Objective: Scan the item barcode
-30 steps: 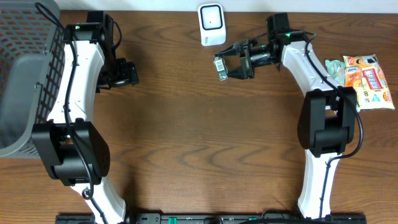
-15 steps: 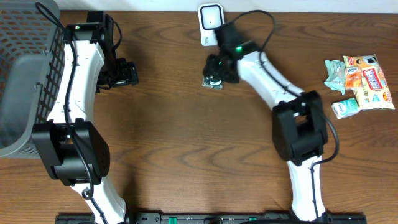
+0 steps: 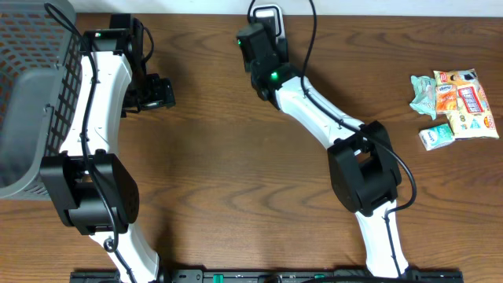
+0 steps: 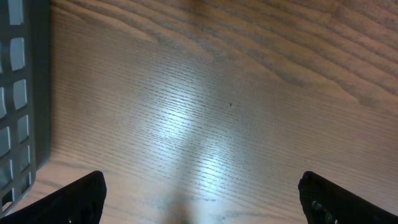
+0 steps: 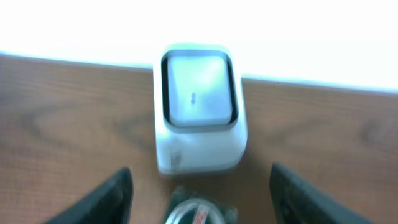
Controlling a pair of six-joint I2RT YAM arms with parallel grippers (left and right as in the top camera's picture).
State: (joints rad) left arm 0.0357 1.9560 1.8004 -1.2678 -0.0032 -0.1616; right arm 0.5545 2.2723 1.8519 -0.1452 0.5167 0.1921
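Our right gripper [image 5: 200, 182] has swung left to the barcode scanner [image 5: 198, 106], spread around the packet [image 5: 198, 214]. Our left gripper [image 4: 202, 194] gapes too.

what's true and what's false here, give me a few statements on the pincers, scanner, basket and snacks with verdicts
1. The left pincer is open above the bare table. True.
2. The scanner lies in the basket. False: it stands on the table at the far edge, while the basket is off to the left.
3. The snack packets lie at the right side, away from both arms. True.
4. The right pincer faces the snack packets. False: it faces the scanner.
5. A small item shows between the right pincer's fingers, in front of the scanner. True.
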